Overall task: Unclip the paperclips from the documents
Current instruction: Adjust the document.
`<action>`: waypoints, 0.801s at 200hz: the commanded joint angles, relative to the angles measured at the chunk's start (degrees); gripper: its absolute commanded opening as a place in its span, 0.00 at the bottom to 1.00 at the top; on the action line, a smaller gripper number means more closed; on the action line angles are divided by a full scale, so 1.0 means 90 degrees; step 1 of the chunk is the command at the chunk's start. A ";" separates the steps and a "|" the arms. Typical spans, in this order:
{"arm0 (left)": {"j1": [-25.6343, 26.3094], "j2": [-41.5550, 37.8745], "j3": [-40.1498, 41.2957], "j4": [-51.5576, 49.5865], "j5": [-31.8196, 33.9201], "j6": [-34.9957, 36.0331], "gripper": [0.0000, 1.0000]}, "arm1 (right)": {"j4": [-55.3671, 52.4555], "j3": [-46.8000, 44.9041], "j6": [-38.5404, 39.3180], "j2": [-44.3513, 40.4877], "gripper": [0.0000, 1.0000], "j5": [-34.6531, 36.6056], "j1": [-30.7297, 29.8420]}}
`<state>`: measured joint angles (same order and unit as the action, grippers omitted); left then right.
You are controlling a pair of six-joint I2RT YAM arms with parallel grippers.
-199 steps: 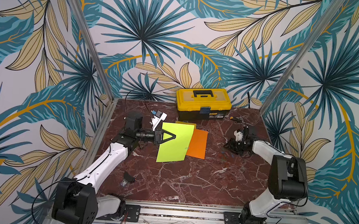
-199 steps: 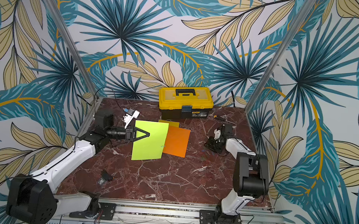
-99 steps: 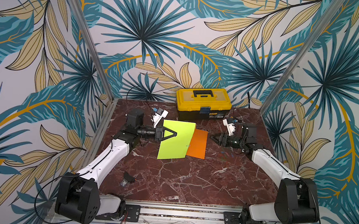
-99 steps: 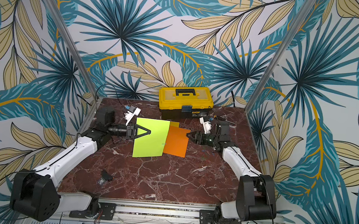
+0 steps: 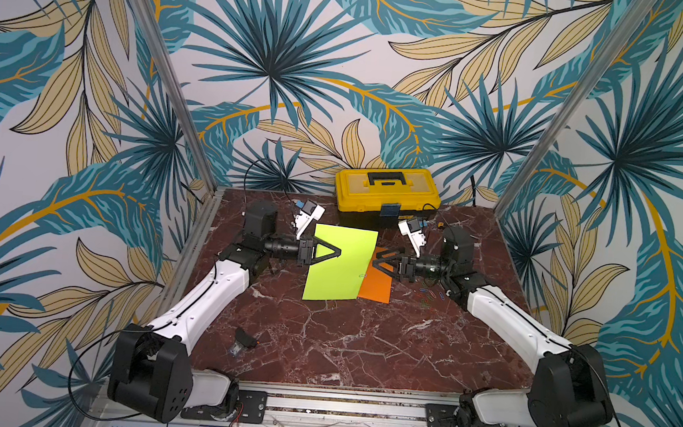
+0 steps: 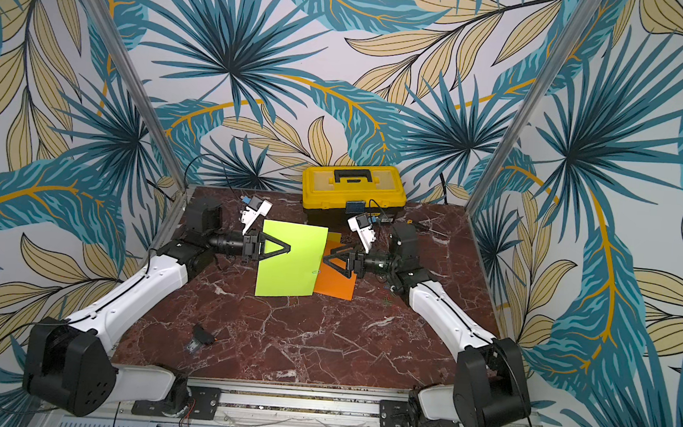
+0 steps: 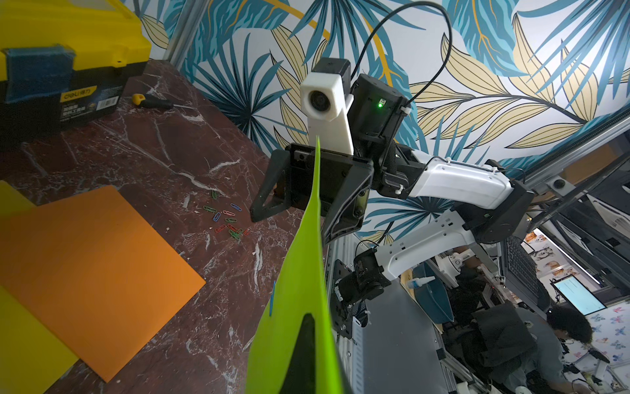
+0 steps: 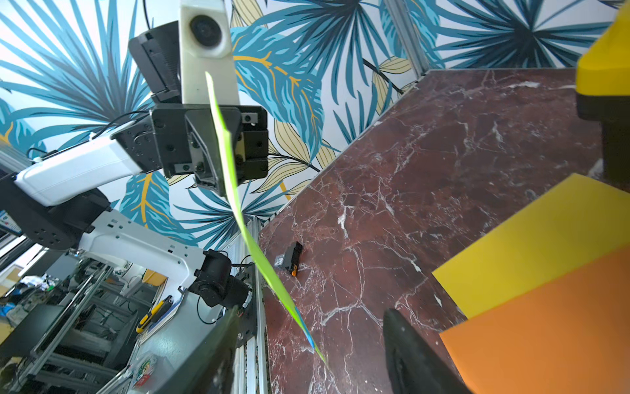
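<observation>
At the left front of the marble table a small black object lies alone, well apart from my work. Further in, my left gripper is clamped on the left edge of the lime green sheet and holds it up off the table, tilted, its lower edge hanging toward the marble. One blue paperclip sits on that sheet's right edge, about halfway down; my right wrist view shows it at the near end of the sheet.

My right gripper faces that edge with its jaws spread wide, gripping nothing. The tips stand just beside the paper, but I cannot tell whether the edge has entered the gap. Beneath it the orange sheet lies flat, partly under the green one, and the yellow sheet lies flat with its near part under the orange, toward the toolbox at the back.

To the right, near my right forearm, loose paperclips – red, blue, green – lie scattered on the marble, clear of all three sheets.
</observation>
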<state>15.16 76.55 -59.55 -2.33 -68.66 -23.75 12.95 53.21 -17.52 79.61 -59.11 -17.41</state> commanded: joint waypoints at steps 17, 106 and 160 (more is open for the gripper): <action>0.0090 0.0029 -0.0175 0.0063 -0.0144 -0.0027 0.00 | 0.0909 0.0227 -0.0414 0.0375 0.68 -0.0248 -0.0270; 0.0093 0.0017 -0.0075 0.0063 -0.0047 0.0026 0.00 | 0.1496 0.0270 -0.0913 0.0437 0.39 -0.0502 -0.0620; 0.0085 0.0019 -0.0062 0.0063 0.0012 0.0051 0.00 | 0.1336 0.0240 -0.0895 0.0353 0.15 -0.0512 -0.0614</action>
<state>15.73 76.55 -59.55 -2.35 -68.75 -23.88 24.80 55.53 -25.50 84.27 -62.57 -22.72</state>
